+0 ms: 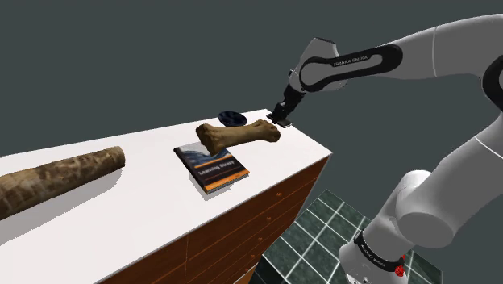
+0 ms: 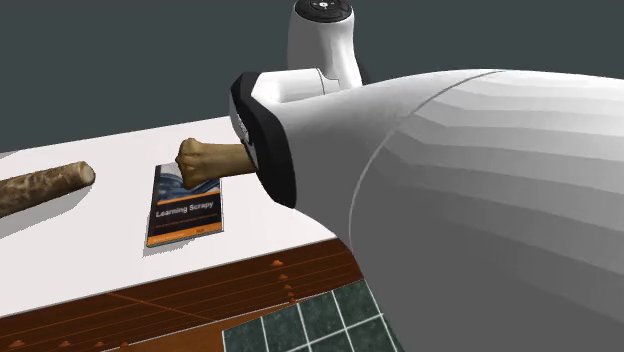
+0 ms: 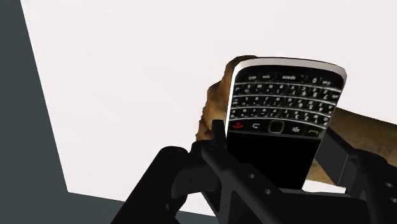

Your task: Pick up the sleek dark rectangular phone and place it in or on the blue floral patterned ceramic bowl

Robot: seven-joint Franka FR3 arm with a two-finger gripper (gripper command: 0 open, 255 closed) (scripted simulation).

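The all-black gripper [image 3: 273, 156] has its jaws clamped on the screen end of the flat black rectangular phone with a keypad and silver rim [image 3: 283, 95]. The phone lies roughly flat between the jaws with its keypad end farthest from them. Just beyond the jaws and the phone lies the long brown knobbed bone [image 1: 238, 135] on the white tabletop [image 1: 145, 210]. The small shallow dark blue bowl [image 1: 231, 118] sits near the jaws, beside the bone, toward the shoulder view's left of them. The step in hand looks like the carry. The clamp should hold firm, because the grip takes one end of a smooth slab that could swivel. The phone should travel high enough to clear the bone, the jaws should centre over the bowl's middle, then lower close before parting.
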